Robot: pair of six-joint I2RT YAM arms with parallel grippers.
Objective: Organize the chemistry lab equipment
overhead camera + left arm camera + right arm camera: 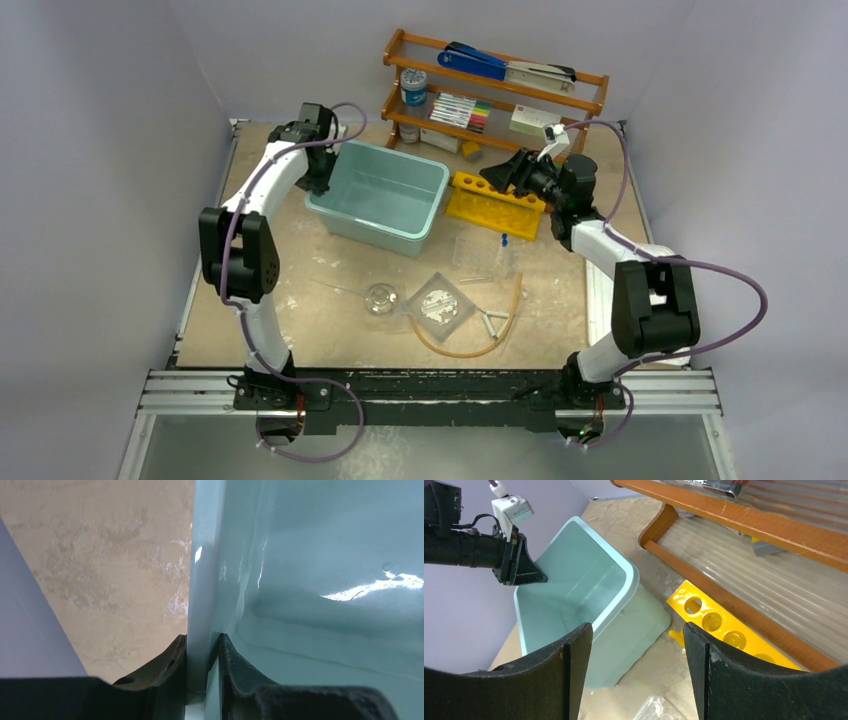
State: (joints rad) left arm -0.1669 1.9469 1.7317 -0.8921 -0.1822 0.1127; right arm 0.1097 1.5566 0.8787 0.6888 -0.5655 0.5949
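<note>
My left fingers (167, 667) are clenched on the wall of the teal bin (202, 590), one inside, one outside, I judge to steady or drag it. My right fingers (566, 675) are spread, grasping nothing, the yellow rack (711, 622) just beyond their right tip. The flask (380, 298), dish (440, 303), amber tube (468, 351) and Y-connector (493, 321) lie on the counter (300, 320) well behind both, toward my bases; the wooden shelf (560, 95) crowds the rack's far side.
</note>
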